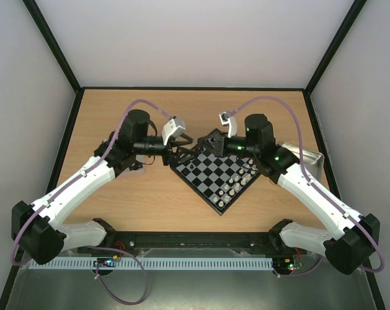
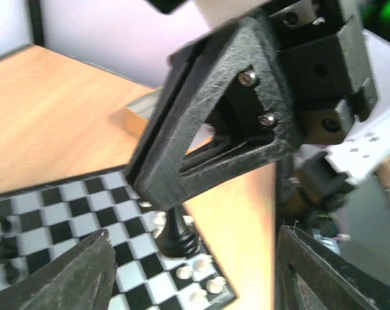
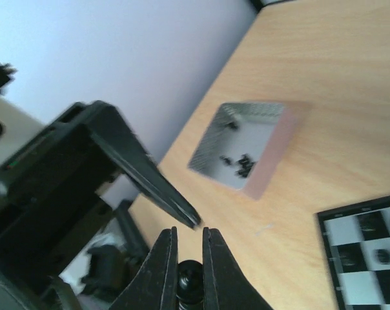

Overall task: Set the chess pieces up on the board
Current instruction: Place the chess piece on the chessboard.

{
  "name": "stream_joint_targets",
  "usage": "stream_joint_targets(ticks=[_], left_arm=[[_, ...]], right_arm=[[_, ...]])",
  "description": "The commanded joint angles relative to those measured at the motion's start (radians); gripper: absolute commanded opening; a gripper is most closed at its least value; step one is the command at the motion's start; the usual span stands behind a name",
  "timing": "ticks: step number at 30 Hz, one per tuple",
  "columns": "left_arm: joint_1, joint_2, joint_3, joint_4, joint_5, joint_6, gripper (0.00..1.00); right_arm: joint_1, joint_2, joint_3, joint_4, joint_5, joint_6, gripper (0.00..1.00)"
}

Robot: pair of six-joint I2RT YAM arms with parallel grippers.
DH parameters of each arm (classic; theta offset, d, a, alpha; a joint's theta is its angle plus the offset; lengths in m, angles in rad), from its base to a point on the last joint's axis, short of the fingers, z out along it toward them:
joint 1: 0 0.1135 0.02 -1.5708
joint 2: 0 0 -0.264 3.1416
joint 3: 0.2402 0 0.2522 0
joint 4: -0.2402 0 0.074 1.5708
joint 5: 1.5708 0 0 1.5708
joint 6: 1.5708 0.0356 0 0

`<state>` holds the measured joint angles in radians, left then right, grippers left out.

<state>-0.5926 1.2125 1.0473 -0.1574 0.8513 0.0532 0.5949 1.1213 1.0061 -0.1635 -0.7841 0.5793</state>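
Right fingers (image 3: 160, 271): pressed together on a black piece (image 3: 190, 280); I see it pinched between the two tips.
Left fingers (image 2: 85, 274): spread wide, one at each lower corner of my left wrist view, and gripping nothing. The other pair and what it holds hang in the gap between them.
Position of the black piece: high over the board (image 1: 205, 171), near one edge. Its base touches no square.
Lie of the board: flat on the table (image 1: 150, 210), turned corner-on to the arm bases, with both wrists meeting over its far left side.
Set of white pieces (image 1: 237, 185): lined up along the near right edge of the checkered squares.
Other dark pieces (image 3: 369, 223): a few stand on squares at the corner my right wrist camera catches; they are too blurred for me to name.
Left-side metal tray (image 3: 277, 155): on the table, apart from the checkered squares, with several small black figures (image 3: 241, 165) lying inside.
Second tray (image 1: 313, 160): beside the right arm.
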Motion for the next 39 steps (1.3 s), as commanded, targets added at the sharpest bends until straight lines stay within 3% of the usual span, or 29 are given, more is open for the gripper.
stream_joint_targets(ticks=[1, 5, 9, 12, 17, 23, 39], left_arm=[[0.0, -0.012, 0.053, 0.058, -0.289, -0.174, 0.75], [0.0, -0.066, 0.066, -0.025, -0.62, -0.274, 0.86], [0.001, -0.158, 0.022, -0.136, -0.977, -0.394, 0.91], [0.002, -0.257, -0.034, -0.191, -1.109, -0.45, 0.94], [0.004, -0.472, -0.184, -0.163, -1.136, -0.478, 0.98], [0.004, -0.645, -0.316, -0.186, -1.089, -0.479, 0.99], [0.004, -0.653, -0.332, -0.192, -1.058, -0.493, 0.99]], right_arm=[[-0.001, -0.015, -0.004, -0.032, 0.329, -0.076, 0.02], [0.001, 0.015, -0.07, 0.069, 0.541, -0.123, 0.02], [0.02, 0.067, -0.121, 0.187, 0.688, -0.178, 0.02], [0.057, 0.122, -0.146, 0.261, 0.766, -0.215, 0.02], [0.134, 0.265, -0.151, 0.346, 0.85, -0.264, 0.02], [0.156, 0.401, -0.152, 0.441, 0.824, -0.272, 0.02], [0.157, 0.619, -0.088, 0.489, 0.83, -0.254, 0.02]])
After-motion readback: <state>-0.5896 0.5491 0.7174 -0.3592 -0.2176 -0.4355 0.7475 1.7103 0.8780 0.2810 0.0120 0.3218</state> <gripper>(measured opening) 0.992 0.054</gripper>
